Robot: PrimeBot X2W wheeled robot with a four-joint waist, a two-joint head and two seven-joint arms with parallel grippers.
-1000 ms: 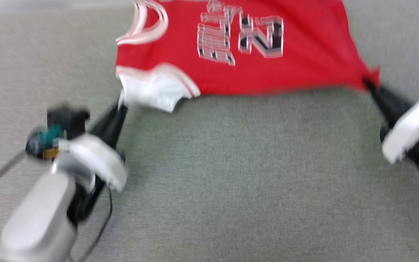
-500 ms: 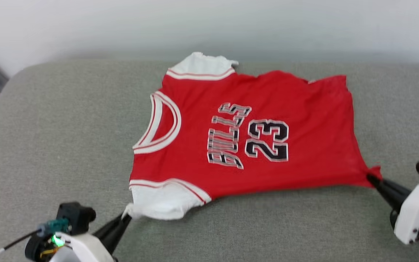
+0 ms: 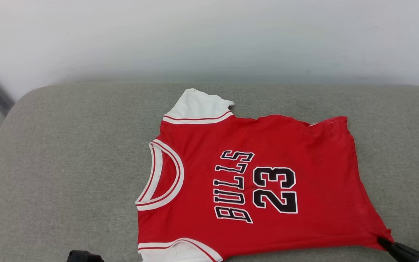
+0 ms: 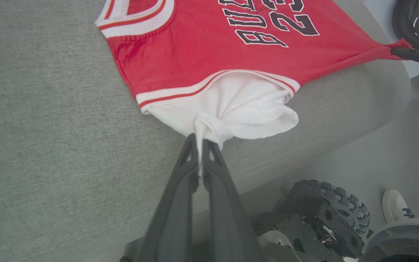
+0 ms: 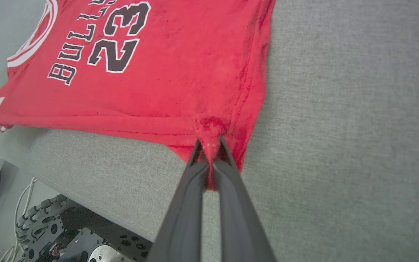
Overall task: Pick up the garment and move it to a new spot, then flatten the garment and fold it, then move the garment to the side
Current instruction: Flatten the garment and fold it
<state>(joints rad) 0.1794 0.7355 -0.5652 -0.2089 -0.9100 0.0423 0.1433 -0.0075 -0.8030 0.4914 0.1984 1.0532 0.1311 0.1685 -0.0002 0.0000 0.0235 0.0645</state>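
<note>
In the head view the garment lies face up on the grey cushion, collar toward the robot's left and hem toward its right, so its long axis runs across the robot's front rather than away from it. The far sleeve points at the wall, and the near sleeve runs off the bottom edge. At the lower right the right pincer is pressed together on the near hem corner, which is drawn out to a point. In the left wrist view the left pincer is closed on a bunched tuck of the near white sleeve. The red body spreads away beyond its tips, and the near edge pulls toward the other pincer at the upper right. This edge sits close to the cushion's front lip. In the right wrist view the right pincer's fingers clamp a puckered knot of red hem, with the shirt fanning away up and to the left. The shirt is red with white sleeves, striped trim and black white-edged "BULLS 23". It looks mostly flat, with a slanted near edge and light wrinkles by the hem. Each arm holds its own end of the near side, so I judge a fold would carry that edge away from the robot.
</note>
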